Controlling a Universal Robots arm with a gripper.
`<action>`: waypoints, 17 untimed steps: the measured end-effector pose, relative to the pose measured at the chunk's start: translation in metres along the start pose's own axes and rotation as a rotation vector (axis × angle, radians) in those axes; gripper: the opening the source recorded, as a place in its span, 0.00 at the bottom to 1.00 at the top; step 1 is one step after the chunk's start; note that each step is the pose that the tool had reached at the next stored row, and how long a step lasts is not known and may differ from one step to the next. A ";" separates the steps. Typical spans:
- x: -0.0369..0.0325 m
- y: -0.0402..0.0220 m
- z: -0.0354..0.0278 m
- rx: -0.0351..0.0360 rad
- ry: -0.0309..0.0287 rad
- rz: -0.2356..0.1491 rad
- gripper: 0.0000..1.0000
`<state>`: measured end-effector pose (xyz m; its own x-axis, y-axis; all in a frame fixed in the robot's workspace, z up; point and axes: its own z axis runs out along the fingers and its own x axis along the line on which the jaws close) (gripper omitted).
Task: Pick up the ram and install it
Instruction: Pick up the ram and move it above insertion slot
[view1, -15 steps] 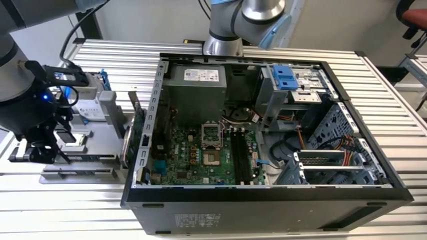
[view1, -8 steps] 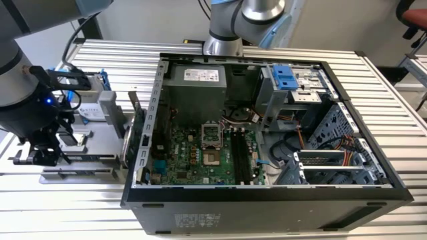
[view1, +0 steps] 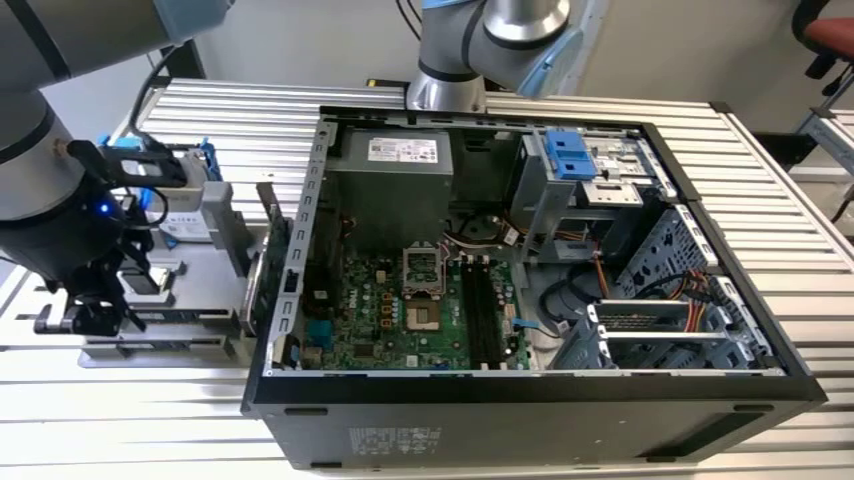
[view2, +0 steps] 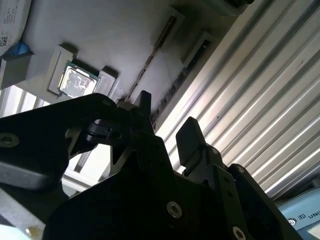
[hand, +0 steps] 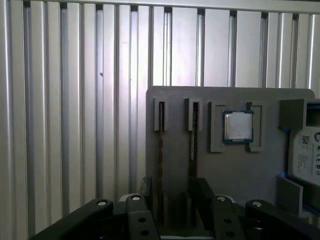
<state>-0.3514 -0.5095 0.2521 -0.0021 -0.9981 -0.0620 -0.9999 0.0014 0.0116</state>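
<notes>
Ram (hand: 161, 150) stands on edge in tray (hand: 240, 172), between the open, empty jaws

No print I can actually read here. The power supply sticker (view1: 400, 150) and the case panel sticker (view1: 395, 440) in the exterior view are just white patches with grey lines. The drive label (hand: 309, 156) (view2: 11, 20) in both wrist views has a square code and tiny illegible lines.
</notes>
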 end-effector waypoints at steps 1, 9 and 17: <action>0.0001 0.0000 0.0010 0.0000 0.0003 0.000 1.00; 0.0007 -0.0001 0.0107 0.0001 0.0012 0.002 1.00; 0.0013 -0.0003 0.0203 0.0002 0.0016 0.004 1.00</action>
<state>-0.3513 -0.5095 0.2318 -0.0064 -0.9982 -0.0603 -0.9999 0.0057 0.0117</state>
